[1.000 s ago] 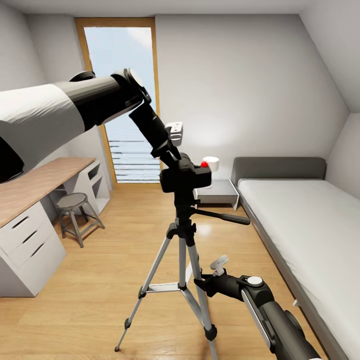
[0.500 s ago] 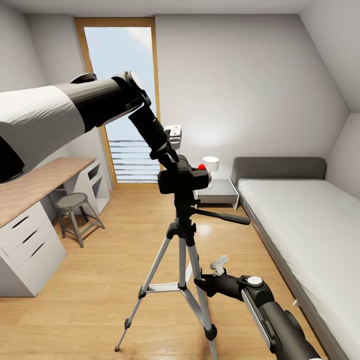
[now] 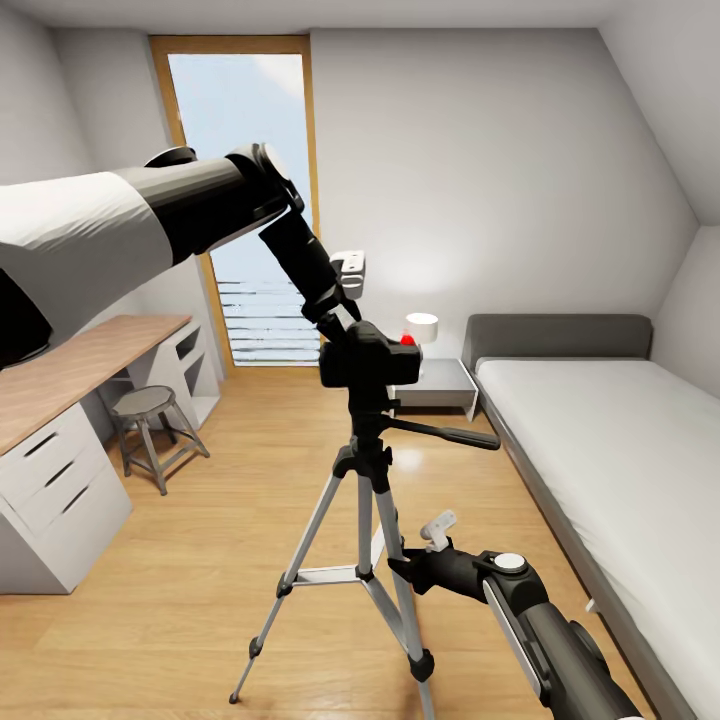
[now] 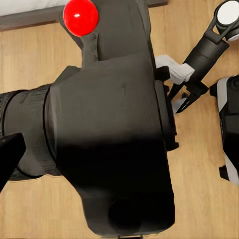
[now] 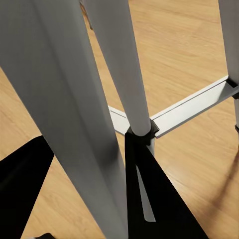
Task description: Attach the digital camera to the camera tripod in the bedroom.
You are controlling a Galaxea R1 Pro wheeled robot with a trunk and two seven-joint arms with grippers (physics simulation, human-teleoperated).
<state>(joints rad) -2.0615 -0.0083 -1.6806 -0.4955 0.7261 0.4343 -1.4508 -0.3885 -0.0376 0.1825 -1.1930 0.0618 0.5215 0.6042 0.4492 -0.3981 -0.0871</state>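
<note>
Head view: the left gripper reaches down from the raised left arm toward the camera and is open just above it, having let go of it right on top of the tripod head; whether the camera is seated on the mount or just touching it cannot be told from here. The camera's red button shows at its top on the side toward the bed. The tripod stands upright on the wood floor, its pan handle pointing toward the bed, its silver legs spread. The right gripper sits low, at a tripod leg; whether its fingers are apart or together cannot be told in this view. Left wrist view: the camera seen close from above with the button and lens barrel, one dark fingertip at the lens side, and far below the right arm over the floor. Right wrist view: the silver legs and a brace up close, with two dark fingers spread, a leg gripped between them. Beyond the tripod are a stool, desk, nightstand and window.
</note>
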